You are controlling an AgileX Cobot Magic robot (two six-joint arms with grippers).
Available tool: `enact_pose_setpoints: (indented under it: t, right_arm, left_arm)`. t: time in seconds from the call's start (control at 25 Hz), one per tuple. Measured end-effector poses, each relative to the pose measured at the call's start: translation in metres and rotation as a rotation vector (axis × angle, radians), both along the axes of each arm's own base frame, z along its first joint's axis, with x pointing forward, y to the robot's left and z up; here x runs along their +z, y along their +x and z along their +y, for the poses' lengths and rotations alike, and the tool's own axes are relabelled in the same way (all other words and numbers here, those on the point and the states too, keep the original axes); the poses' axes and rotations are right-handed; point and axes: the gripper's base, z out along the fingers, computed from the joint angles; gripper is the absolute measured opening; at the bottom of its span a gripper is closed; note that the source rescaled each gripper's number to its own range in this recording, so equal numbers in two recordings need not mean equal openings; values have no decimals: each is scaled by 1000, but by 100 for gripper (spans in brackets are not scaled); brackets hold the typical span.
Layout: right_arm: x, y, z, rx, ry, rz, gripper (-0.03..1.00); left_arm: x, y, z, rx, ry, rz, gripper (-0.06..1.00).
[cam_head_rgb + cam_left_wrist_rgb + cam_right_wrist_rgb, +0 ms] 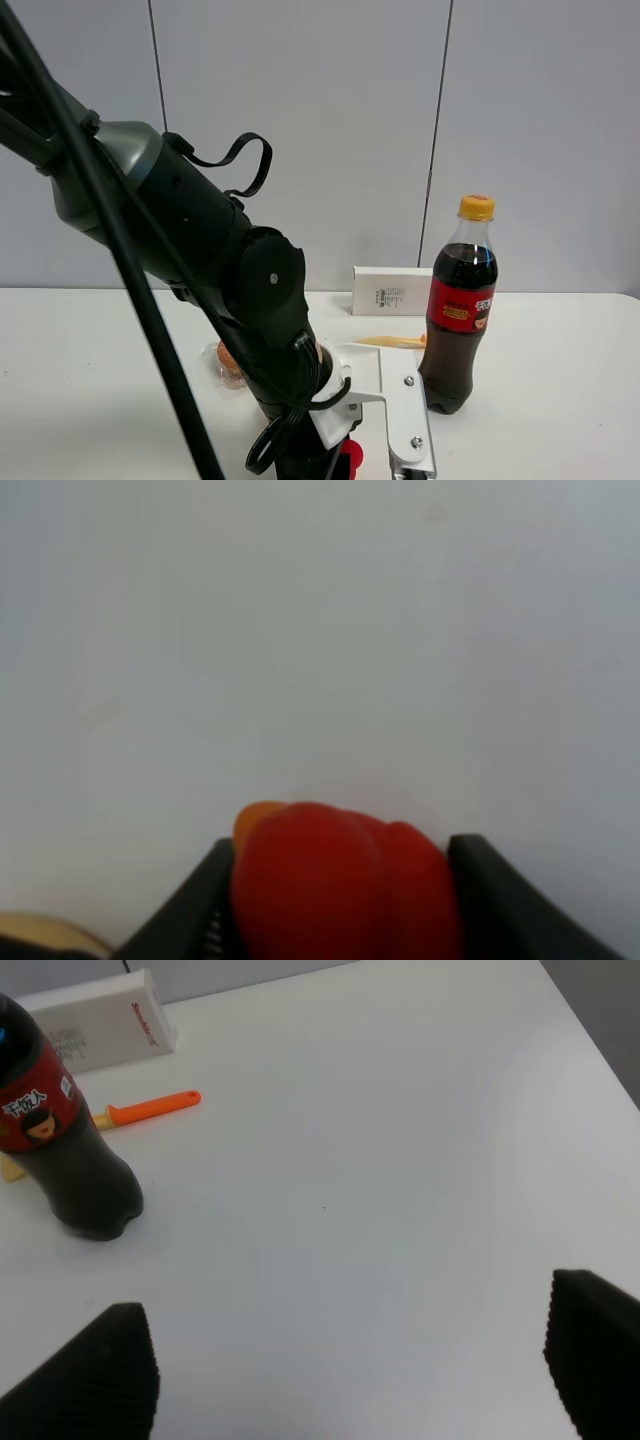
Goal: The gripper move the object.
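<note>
The red duck toy (345, 885) sits between the two black fingers of my left gripper (340, 910), which is shut on it; an orange bit of the toy shows at its upper left. In the exterior high view the black left arm (200, 260) reaches down to the frame's lower edge, where only a sliver of the red toy (351, 457) shows beside the white bracket (405, 415). My right gripper (350, 1375) is open and empty above bare white table; it is out of the exterior high view.
A cola bottle (461, 310) stands right of the left arm, also in the right wrist view (60, 1150). Behind it lie a white box (392, 290) and an orange-handled tool (150, 1108). An orange wrapped item (226, 362) lies behind the arm.
</note>
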Motion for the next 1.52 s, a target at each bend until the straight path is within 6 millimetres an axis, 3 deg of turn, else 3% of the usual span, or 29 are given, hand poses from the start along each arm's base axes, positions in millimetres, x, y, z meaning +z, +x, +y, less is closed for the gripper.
enact_pose_setpoints:
  t: [0.36, 0.64, 0.96, 1.2, 1.52]
  right_arm:
    - [0, 0, 0, 0, 0, 0, 100]
    - [0, 0, 0, 0, 0, 0, 100]
    - [0, 0, 0, 0, 0, 0, 100]
    - [0, 0, 0, 0, 0, 0, 100]
    - [0, 0, 0, 0, 0, 0, 100]
  left_arm:
    - [0, 1, 1, 1, 0, -1, 1]
    - [0, 2, 0, 2, -5, -8, 35]
    - [3, 4, 1, -16, -5, -39, 38]
    - [34, 7, -3, -14, -57, -79, 38]
    - [93, 7, -4, 2, -118, -118, 38]
